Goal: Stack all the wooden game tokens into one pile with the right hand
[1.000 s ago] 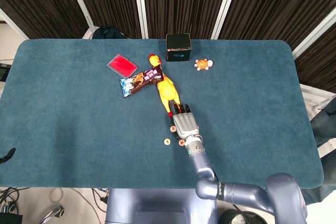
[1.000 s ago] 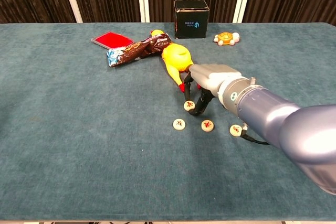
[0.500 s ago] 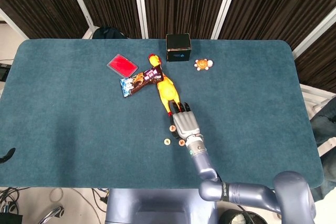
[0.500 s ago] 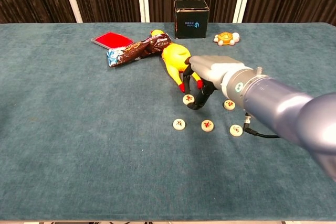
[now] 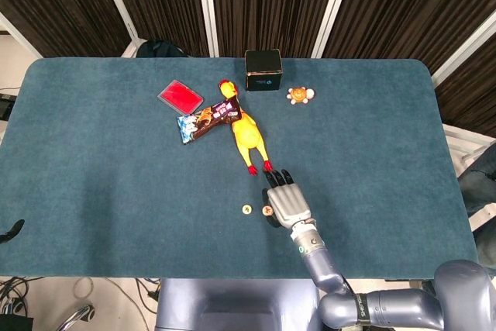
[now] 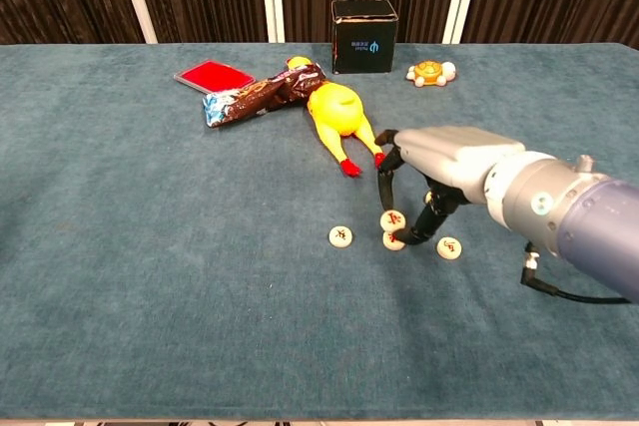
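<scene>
The table (image 5: pixel 93 160) was a wide, round-cornered top covered in napped teal cloth, and it carried everything. The right arm (image 6: pixel 569 221) — smooth grey metal — came in over the near edge, and its right hand (image 6: pixel 429 172) hovered near the middle of that edge, palm down, fingers arched downward; between thumb and a finger it pinched one wooden token (image 6: pixel 392 219), a small pale disc with a red mark, held tilted directly above a second token (image 6: pixel 394 240) that lay flat on the cloth, the two touching or very nearly so. Next in size, a yellow rubber chicken (image 5: pixel 246 136) lay with its long axis running from the far edge toward the near one, red comb toward the far side and red feet just beside the fingertips. A glossy brown snack wrapper (image 5: pixel 205 118), crinkled, lay slantwise against the chicken's head. A black cube-shaped box (image 5: pixel 263 70) stood closed by the middle of the far edge; what it held could not be told. A flat red rectangular card (image 5: pixel 180 96) lay to the left of the wrapper, and a small orange turtle toy (image 5: pixel 299 95) sat to the right of the box. Smallest were three more loose tokens, flat discs — one (image 6: pixel 340 236) to the left of the hand, one (image 6: pixel 449 247) to its right under the wrist, one partly hidden behind the fingers. Of the left hand only a black fingertip showed, at the left edge of the head view.
</scene>
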Robot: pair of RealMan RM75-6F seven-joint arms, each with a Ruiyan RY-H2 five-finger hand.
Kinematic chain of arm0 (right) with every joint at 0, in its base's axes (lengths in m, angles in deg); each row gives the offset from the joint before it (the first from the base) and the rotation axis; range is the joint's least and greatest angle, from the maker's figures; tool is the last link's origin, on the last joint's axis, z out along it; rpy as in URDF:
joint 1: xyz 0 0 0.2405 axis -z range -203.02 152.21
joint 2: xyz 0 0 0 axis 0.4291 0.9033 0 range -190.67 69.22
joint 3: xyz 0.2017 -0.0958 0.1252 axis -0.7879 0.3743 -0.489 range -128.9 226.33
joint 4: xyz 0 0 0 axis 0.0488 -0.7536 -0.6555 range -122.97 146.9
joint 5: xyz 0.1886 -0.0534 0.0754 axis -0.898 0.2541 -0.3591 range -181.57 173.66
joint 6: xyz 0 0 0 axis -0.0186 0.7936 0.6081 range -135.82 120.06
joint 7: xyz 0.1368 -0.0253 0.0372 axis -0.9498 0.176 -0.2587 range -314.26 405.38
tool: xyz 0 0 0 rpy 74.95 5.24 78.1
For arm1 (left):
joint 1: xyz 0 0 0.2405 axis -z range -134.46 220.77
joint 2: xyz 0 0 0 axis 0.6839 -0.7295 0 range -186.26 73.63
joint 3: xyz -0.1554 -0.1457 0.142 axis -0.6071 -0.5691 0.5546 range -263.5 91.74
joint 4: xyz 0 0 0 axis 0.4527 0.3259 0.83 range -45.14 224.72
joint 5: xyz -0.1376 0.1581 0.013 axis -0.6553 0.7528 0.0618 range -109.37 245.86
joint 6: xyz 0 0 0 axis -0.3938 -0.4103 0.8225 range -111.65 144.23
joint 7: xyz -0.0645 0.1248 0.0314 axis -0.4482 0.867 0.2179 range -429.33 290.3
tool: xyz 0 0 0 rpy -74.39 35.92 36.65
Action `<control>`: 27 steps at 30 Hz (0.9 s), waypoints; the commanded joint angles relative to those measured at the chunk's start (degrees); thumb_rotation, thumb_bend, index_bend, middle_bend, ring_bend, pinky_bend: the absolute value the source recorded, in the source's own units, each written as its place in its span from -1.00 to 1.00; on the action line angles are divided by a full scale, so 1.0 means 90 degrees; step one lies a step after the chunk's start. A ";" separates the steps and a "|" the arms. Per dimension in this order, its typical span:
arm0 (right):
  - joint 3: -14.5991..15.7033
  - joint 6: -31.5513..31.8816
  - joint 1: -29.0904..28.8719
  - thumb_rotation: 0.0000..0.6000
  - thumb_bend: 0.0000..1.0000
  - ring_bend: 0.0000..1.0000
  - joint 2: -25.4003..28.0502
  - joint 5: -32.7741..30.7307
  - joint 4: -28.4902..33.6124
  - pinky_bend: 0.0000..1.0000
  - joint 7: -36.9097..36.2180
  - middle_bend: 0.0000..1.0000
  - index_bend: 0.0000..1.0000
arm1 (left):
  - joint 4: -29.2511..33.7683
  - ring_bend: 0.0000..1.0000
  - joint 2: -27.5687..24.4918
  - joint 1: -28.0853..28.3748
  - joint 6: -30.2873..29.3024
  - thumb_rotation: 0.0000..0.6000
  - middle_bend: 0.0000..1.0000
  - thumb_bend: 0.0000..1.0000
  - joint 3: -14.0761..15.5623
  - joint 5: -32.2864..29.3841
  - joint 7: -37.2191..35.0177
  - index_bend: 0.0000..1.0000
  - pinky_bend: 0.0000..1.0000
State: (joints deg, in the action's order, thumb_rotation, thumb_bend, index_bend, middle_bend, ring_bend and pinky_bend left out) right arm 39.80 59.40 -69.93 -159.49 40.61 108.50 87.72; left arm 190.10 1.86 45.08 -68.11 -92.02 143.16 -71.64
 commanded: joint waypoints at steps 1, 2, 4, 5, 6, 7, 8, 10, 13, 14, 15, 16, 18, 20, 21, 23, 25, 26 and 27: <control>0.0055 -0.0007 0.0014 1.00 -0.29 -1.00 -0.0109 0.0092 -0.0216 -1.00 -0.0025 -1.00 0.08 | -0.0016 -1.00 0.0001 0.0005 0.0021 1.00 -1.00 -0.63 -0.0003 -0.0021 -0.0012 -0.78 -0.68; 0.0055 -0.0006 0.0016 1.00 -0.29 -1.00 -0.0133 0.0108 -0.0264 -1.00 -0.0030 -1.00 0.08 | -0.0021 -1.00 0.0002 0.0007 0.0032 1.00 -1.00 -0.63 -0.0003 -0.0028 -0.0016 -0.78 -0.68; 0.0038 -0.0015 0.0019 1.00 -0.29 -1.00 -0.0170 0.0110 -0.0329 -1.00 -0.0050 -1.00 0.08 | -0.0028 -1.00 0.0001 0.0013 0.0052 1.00 -1.00 -0.63 0.0000 -0.0034 -0.0019 -0.78 -0.68; 0.0026 -0.0032 0.0018 1.00 -0.29 -1.00 -0.0188 0.0100 -0.0366 -1.00 -0.0056 -1.00 0.08 | -0.0030 -1.00 0.0000 0.0016 0.0061 1.00 -1.00 -0.63 0.0002 -0.0034 -0.0013 -0.78 -0.68; 0.0025 -0.0047 0.0014 1.00 -0.29 -1.00 -0.0202 0.0090 -0.0403 -1.00 -0.0047 -1.00 0.08 | -0.0033 -1.00 0.0002 0.0019 0.0063 1.00 -1.00 -0.63 0.0003 -0.0032 -0.0008 -0.78 -0.68; 0.0023 -0.0062 0.0012 1.00 -0.29 -1.00 -0.0216 0.0082 -0.0433 -1.00 -0.0043 -1.00 0.08 | -0.0033 -1.00 0.0002 0.0019 0.0061 1.00 -1.00 -0.63 0.0002 -0.0030 -0.0007 -0.78 -0.68; 0.0023 -0.0084 0.0015 1.00 -0.29 -1.00 -0.0235 0.0065 -0.0468 -1.00 -0.0046 -1.00 0.08 | -0.0034 -1.00 0.0002 0.0018 0.0057 1.00 -1.00 -0.63 0.0000 -0.0030 -0.0009 -0.78 -0.68; 0.0030 -0.0121 0.0025 1.00 -0.29 -1.00 -0.0262 0.0033 -0.0513 -1.00 -0.0060 -1.00 0.08 | -0.0031 -1.00 -0.0001 0.0016 0.0053 1.00 -1.00 -0.63 -0.0005 -0.0037 -0.0015 -0.78 -0.68; 0.0052 -0.0158 0.0050 1.00 -0.29 -1.00 -0.0299 0.0020 -0.0575 -1.00 -0.0087 -1.00 0.08 | -0.0029 -1.00 -0.0003 0.0014 0.0050 1.00 -1.00 -0.63 -0.0008 -0.0043 -0.0018 -0.78 -0.68; 0.0057 -0.0169 0.0056 1.00 -0.29 -1.00 -0.0308 0.0026 -0.0591 -1.00 -0.0095 -1.00 0.08 | -0.0029 -1.00 -0.0002 0.0014 0.0050 1.00 -1.00 -0.63 -0.0007 -0.0042 -0.0014 -0.78 -0.68; 0.0056 -0.0178 0.0060 1.00 -0.29 -1.00 -0.0319 0.0035 -0.0611 -1.00 -0.0105 -1.00 0.08 | -0.0028 -1.00 -0.0001 0.0014 0.0053 1.00 -1.00 -0.63 -0.0005 -0.0041 -0.0011 -0.78 -0.68; 0.0051 -0.0186 0.0060 1.00 -0.29 -1.00 -0.0328 0.0041 -0.0630 -1.00 -0.0110 -1.00 0.08 | -0.0031 -1.00 0.0000 0.0015 0.0053 1.00 -1.00 -0.63 -0.0005 -0.0042 -0.0008 -0.78 -0.68; 0.0022 -0.0193 0.0060 1.00 -0.29 -1.00 -0.0349 0.0058 -0.0657 -1.00 -0.0134 -1.00 0.08 | -0.0035 -1.00 0.0002 0.0015 0.0049 1.00 -1.00 -0.63 -0.0008 -0.0044 -0.0010 -0.78 -0.68; 0.0001 -0.0202 0.0055 1.00 -0.29 -1.00 -0.0361 0.0075 -0.0672 -1.00 -0.0138 -1.00 0.08 | -0.0038 -1.00 0.0002 0.0013 0.0046 1.00 -1.00 -0.63 -0.0013 -0.0048 -0.0017 -0.78 -0.68; -0.0004 -0.0206 0.0053 1.00 -0.29 -1.00 -0.0364 0.0082 -0.0670 -1.00 -0.0137 -1.00 0.08 | -0.0038 -1.00 0.0000 0.0014 0.0046 1.00 -1.00 -0.63 -0.0015 -0.0050 -0.0020 -0.78 -0.68; 0.0000 -0.0210 0.0052 1.00 -0.29 -1.00 -0.0370 0.0096 -0.0675 -1.00 -0.0117 -1.00 0.08 | -0.0040 -1.00 -0.0001 0.0014 0.0050 1.00 -1.00 -0.63 -0.0013 -0.0050 -0.0019 -0.78 -0.68; -0.0003 -0.0211 0.0055 1.00 -0.29 -1.00 -0.0377 0.0082 -0.0684 -1.00 -0.0098 -1.00 0.08 | -0.0039 -1.00 -0.0002 0.0015 0.0051 1.00 -1.00 -0.63 -0.0012 -0.0046 -0.0021 -0.78 -0.68; -0.0004 -0.0212 0.0055 1.00 -0.29 -1.00 -0.0381 0.0071 -0.0689 -1.00 -0.0090 -1.00 0.08 | -0.0041 -1.00 -0.0002 0.0014 0.0051 1.00 -1.00 -0.63 -0.0012 -0.0046 -0.0021 -0.78 -0.68; -0.0007 -0.0216 0.0056 1.00 -0.29 -1.00 -0.0384 0.0051 -0.0693 -1.00 -0.0075 -1.00 0.08 | -0.0041 -1.00 -0.0001 0.0014 0.0049 1.00 -1.00 -0.63 -0.0012 -0.0044 -0.0021 -0.78 -0.68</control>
State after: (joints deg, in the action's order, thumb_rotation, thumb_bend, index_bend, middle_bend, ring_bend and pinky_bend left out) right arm 39.75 57.47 -69.44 -162.92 41.11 102.30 86.99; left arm 189.74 1.85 45.22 -67.68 -92.13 142.76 -71.82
